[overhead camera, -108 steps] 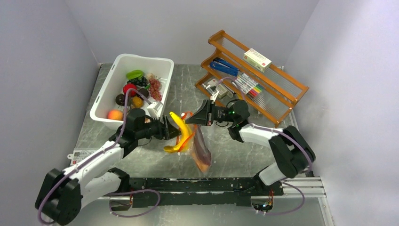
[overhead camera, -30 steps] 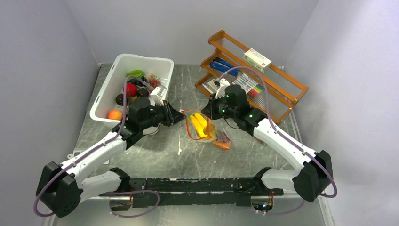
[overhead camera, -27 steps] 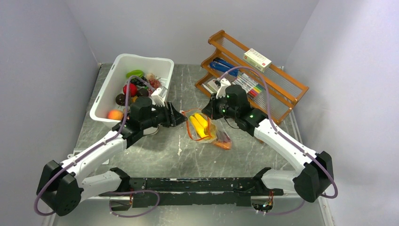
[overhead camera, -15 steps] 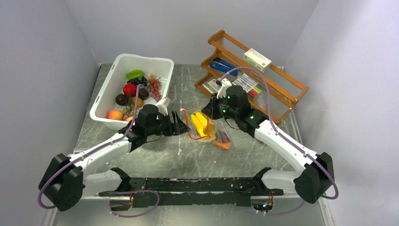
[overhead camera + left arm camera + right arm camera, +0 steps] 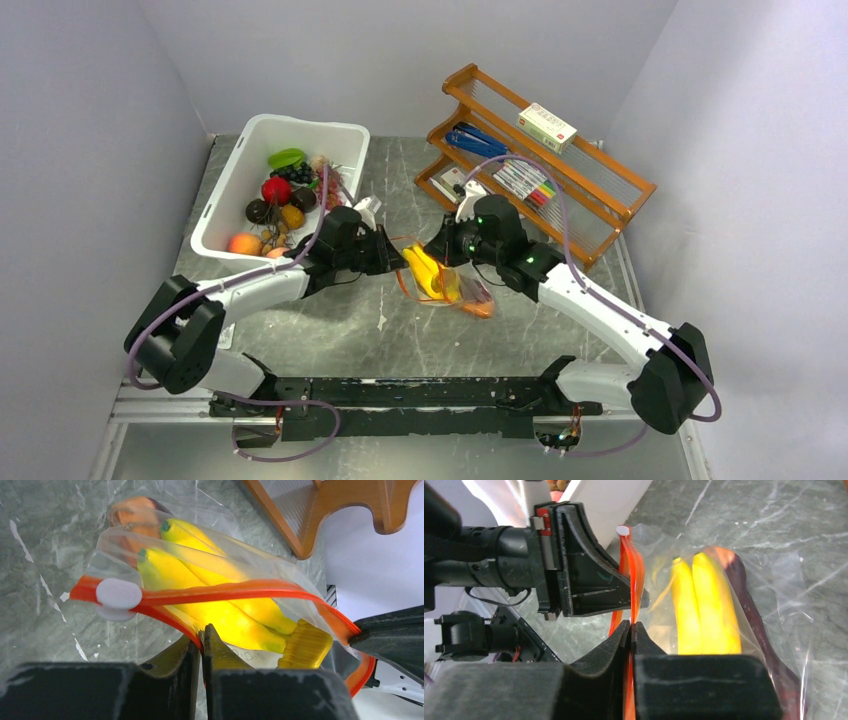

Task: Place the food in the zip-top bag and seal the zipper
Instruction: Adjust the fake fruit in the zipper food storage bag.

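Note:
The clear zip-top bag point(image 5: 450, 290) hangs between my two grippers just above the table. Inside it are the yellow banana bunch point(image 5: 424, 272) and the dark red-brown slab point(image 5: 477, 300). Its mouth gapes, and the two lips of the orange-red zipper point(image 5: 235, 590) stand apart. The white slider tab point(image 5: 118, 594) sits at one end. My left gripper point(image 5: 202, 632) is shut on the near lip. My right gripper point(image 5: 631, 626) is shut on the opposite lip of the zipper point(image 5: 633, 575). In the top view the left gripper point(image 5: 394, 262) and right gripper point(image 5: 438, 252) face each other across the mouth.
A white bin point(image 5: 300, 122) at the back left holds more toy foods: red and orange round fruits, dark grapes, a green piece. A wooden rack point(image 5: 590, 205) at the back right carries a small box point(image 5: 547, 127) and markers point(image 5: 530, 182).
My left arm has reached right to the bag's mouth; its jaws opened, then shut on the near lip. The right gripper has let go, shut again on the bag's lip and moved down and sideways.

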{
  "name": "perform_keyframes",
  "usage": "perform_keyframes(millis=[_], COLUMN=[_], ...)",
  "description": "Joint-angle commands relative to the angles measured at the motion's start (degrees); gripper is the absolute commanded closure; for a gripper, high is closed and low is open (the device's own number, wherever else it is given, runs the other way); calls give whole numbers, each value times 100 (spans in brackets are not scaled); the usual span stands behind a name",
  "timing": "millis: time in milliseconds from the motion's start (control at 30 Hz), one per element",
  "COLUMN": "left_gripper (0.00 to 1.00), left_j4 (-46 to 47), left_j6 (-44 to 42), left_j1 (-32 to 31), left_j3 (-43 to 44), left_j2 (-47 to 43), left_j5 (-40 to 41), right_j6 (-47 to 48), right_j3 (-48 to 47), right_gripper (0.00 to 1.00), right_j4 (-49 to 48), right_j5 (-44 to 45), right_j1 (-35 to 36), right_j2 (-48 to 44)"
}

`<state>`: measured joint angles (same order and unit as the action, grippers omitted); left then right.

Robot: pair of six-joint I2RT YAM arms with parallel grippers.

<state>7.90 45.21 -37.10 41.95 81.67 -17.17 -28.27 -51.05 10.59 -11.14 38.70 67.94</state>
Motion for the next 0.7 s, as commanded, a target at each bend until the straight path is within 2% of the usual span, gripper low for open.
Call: perform_keyframes(millis=[0, 100, 233, 367, 567, 667], left_gripper=[93, 93, 93, 93, 93, 93], left_j4=[171, 39, 12, 91, 13, 14], left_j6=[-55, -43, -16, -10, -61, -61], left_j1=[-52, -60, -56, -60, -57, -60], left_j3=[182, 235, 283, 293, 408, 392], left_j2=[-242, -432, -502, -482, -370, -380], left_j5=[84, 126, 72, 84, 70, 88], right_j6=[2, 8, 26, 319, 552, 784], right_j3=[-126, -421, -848, -1190, -1711, -1703], right_gripper=[89, 70, 58, 54, 53, 53], right_j4=[379, 984, 1499, 1832, 2634, 2497], right_j5=[716, 1291, 1990, 2352, 3747, 3515], right_j1=[91, 194, 707, 1194, 1357, 1356], right_j2=[-183, -152, -162, -14, 570, 652])
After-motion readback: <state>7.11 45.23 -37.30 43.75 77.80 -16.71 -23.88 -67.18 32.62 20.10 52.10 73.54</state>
